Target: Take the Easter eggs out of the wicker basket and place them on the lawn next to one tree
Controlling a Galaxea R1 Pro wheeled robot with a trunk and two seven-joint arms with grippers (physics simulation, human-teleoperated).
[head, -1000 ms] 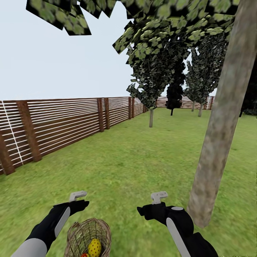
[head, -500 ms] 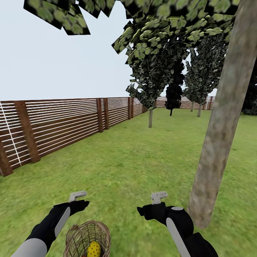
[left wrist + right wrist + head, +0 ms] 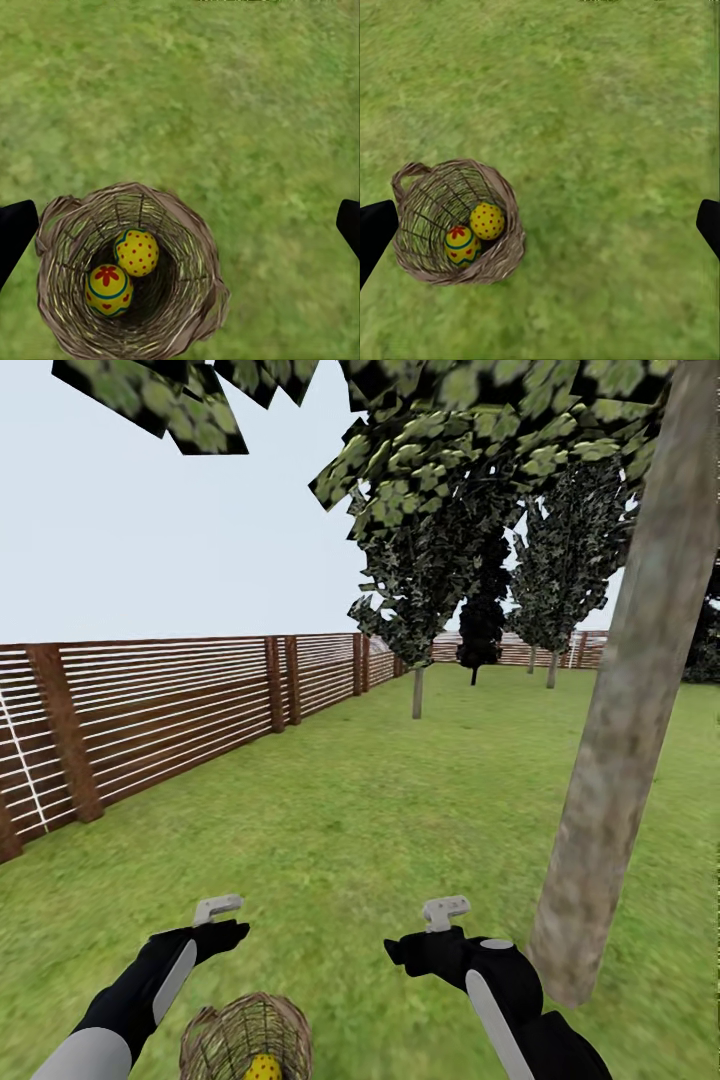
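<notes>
Wicker basket (image 3: 127, 270) lies below open left claw (image 3: 180, 225).

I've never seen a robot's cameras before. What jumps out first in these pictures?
Probably the wicker basket on the green lawn, with two bright yellow painted eggs visible inside it, right below the robot's arms. Next, the thick grey-brown tree trunk leaning up at the right, with a slatted brown fence along the left.

Wicker basket (image 3: 247, 1037) sat on the lawn (image 3: 380, 810) between the two arms, nearer the left one — two Easter eggs (image 3: 136, 252) (image 3: 109, 289) touching inside it. Tree (image 3: 620, 730) stood ahead-right, fence (image 3: 170, 710) along the left, further trees behind.
</notes>
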